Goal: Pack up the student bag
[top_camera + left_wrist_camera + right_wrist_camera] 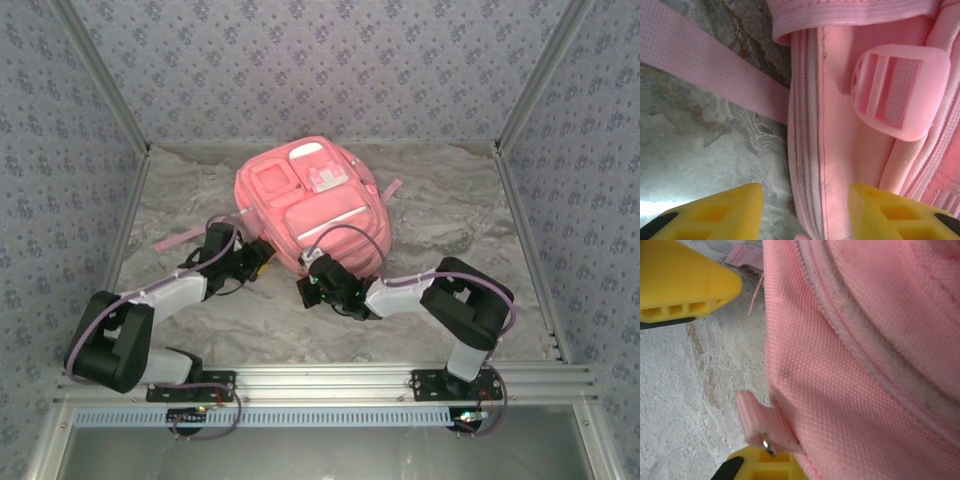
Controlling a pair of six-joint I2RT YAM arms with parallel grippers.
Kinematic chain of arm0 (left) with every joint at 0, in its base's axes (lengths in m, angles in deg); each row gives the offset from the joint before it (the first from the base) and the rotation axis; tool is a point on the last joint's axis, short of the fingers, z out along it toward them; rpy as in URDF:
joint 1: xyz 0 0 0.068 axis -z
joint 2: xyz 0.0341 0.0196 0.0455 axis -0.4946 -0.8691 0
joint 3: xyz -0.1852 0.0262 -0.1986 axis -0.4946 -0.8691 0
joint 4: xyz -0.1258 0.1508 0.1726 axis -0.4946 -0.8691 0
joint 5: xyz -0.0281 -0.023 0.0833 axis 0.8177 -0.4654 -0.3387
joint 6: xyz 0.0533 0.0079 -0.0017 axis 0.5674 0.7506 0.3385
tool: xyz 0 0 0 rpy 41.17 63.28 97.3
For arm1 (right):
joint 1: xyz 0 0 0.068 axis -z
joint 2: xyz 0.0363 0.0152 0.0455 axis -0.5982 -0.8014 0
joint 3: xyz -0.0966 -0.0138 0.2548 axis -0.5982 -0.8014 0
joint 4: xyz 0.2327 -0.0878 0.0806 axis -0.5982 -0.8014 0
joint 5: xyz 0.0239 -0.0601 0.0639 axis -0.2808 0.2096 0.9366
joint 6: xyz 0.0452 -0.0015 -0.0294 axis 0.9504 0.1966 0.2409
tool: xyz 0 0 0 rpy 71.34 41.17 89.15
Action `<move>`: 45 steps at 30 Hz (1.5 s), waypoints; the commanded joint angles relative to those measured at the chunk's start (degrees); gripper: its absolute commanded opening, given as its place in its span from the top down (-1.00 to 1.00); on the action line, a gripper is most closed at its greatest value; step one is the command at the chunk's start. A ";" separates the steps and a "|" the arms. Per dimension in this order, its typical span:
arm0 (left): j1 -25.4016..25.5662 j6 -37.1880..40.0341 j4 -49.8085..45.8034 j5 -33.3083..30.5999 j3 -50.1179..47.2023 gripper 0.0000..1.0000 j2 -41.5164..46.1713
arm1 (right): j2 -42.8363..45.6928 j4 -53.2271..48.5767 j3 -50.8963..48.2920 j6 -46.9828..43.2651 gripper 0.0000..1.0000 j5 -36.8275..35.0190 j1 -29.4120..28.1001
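The student bag (pixel 310 205) is a big pink backpack with white patches, lying front-up in the middle of the table. My left gripper (pixel 258 262) is at its near left edge. In the left wrist view that gripper (pixel 805 212) is open, its yellow fingers (pixel 715 212) either side of the bag's seamed edge (pixel 812 150), below a pink buckle (pixel 900 90). My right gripper (pixel 315 285) is at the bag's near edge. It is open (pixel 740 380), with a small pink pull tab (pixel 757 425) and the bag's woven side (pixel 850 390) between its fingers (pixel 685 285).
A loose pink strap (pixel 180 240) trails left over the marbled table (pixel 450 230), and crosses the left wrist view as the same strap (pixel 705 70). A short strap end (pixel 390 188) sticks out on the right. Patterned walls and metal posts (pixel 525 90) close in the space.
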 commanded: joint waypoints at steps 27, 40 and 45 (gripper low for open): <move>1.43 -0.62 3.31 -8.45 6.48 1.00 -9.49 | 2.68 -16.96 3.25 1.54 1.00 -5.21 -0.37; -0.12 -0.30 1.53 -8.08 6.91 1.00 -8.34 | 10.00 -24.62 -1.64 2.45 1.00 -8.01 0.18; -0.54 0.02 0.92 -7.90 6.92 1.00 -8.14 | 13.78 -25.22 -3.84 0.23 1.00 -4.37 1.82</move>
